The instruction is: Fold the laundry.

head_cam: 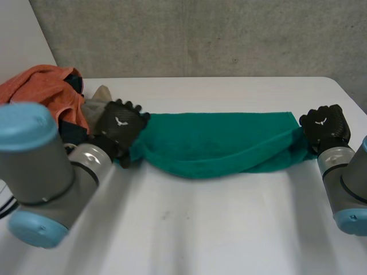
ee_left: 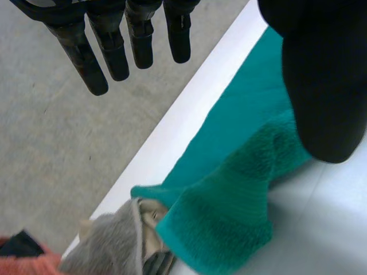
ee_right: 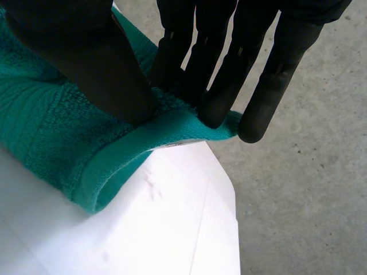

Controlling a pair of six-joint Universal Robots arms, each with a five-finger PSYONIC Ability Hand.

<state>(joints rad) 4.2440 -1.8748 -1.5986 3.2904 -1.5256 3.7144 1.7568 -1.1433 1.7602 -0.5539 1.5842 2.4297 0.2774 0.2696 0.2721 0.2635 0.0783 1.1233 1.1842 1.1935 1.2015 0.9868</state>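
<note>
Pinches a corner of the towel (head_cam: pixel 218 143), by an unreadable tag (ee_right: pixel 179 144), in the right robot hand (head_cam: pixel 325 127). Holds the left robot hand (head_cam: pixel 119 127), fingers straight, at the towel's other end on the desk (head_cam: pixel 200 229).

We record a robotics lab or test cell — bare concrete wall (head_cam: pixel 229 34) behind a plain white tabletop (head_cam: pixel 218 229), left arm (head_cam: pixel 40 166) and right arm (head_cam: pixel 347 183) stationed at it.
</note>
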